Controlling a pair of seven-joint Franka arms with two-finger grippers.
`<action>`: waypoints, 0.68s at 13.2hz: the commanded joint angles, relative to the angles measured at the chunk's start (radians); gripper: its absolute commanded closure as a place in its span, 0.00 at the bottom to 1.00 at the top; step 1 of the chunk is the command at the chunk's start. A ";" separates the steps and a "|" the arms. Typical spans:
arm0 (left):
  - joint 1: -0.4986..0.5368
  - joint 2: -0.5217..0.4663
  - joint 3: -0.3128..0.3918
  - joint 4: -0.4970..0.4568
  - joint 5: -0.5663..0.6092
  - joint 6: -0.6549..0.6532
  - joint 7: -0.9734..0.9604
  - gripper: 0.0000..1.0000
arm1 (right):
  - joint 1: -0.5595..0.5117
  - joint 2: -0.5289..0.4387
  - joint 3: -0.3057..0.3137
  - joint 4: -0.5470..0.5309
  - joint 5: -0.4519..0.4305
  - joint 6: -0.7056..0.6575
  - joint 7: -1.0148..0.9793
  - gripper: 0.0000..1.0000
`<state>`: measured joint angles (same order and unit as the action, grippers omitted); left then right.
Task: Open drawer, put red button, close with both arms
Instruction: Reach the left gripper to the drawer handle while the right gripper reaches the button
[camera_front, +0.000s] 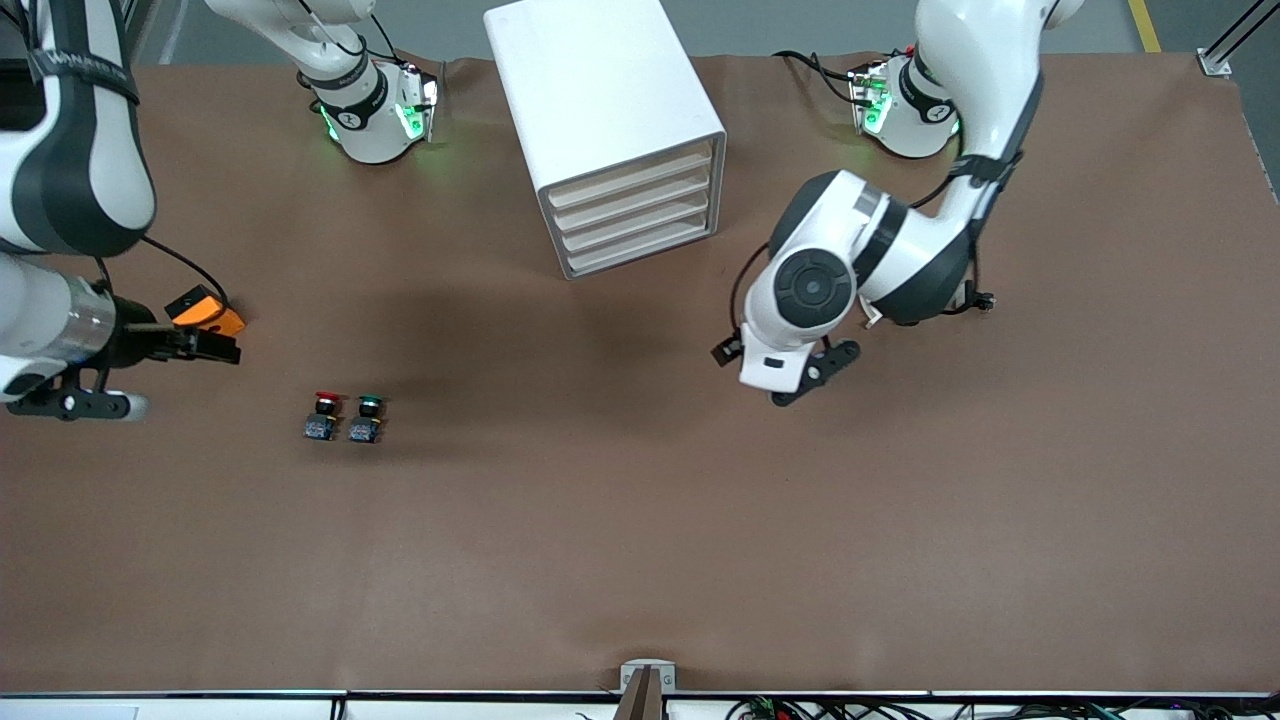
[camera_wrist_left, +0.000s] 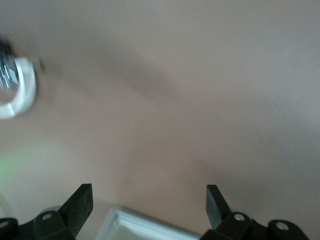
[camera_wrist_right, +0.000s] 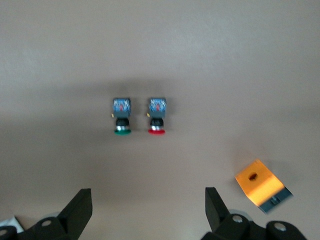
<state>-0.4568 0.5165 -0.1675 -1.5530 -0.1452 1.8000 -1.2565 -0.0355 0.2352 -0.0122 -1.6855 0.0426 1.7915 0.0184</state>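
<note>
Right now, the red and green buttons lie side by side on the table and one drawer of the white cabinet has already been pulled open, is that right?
Not quite. The red button and green button do lie side by side on the table, but the front view shows all drawers of the white cabinet closed.

Brown table (camera_front: 640, 560) carries white drawer cabinet (camera_front: 610, 130), red button (camera_front: 323, 416), green button (camera_front: 366, 418), orange block (camera_front: 205, 310).

Brown-covered table (camera_front: 640, 560) under even light.
We saw grey floor (camera_front: 800, 25) past the table's edge, above the white drawer cabinet (camera_front: 600, 120).
</note>
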 joint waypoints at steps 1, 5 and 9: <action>-0.025 -0.003 -0.001 -0.035 -0.069 -0.017 -0.206 0.00 | -0.053 0.007 0.011 -0.094 0.071 0.132 0.008 0.00; -0.040 0.008 -0.001 -0.065 -0.211 -0.034 -0.569 0.00 | -0.061 0.035 0.009 -0.135 0.065 0.232 -0.002 0.00; -0.101 0.068 -0.003 -0.061 -0.214 -0.036 -0.900 0.00 | -0.032 0.038 0.009 -0.293 0.066 0.469 0.008 0.00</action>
<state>-0.5372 0.5486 -0.1698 -1.6212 -0.3394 1.7707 -2.0703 -0.0816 0.2856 -0.0093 -1.9007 0.0955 2.1694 0.0200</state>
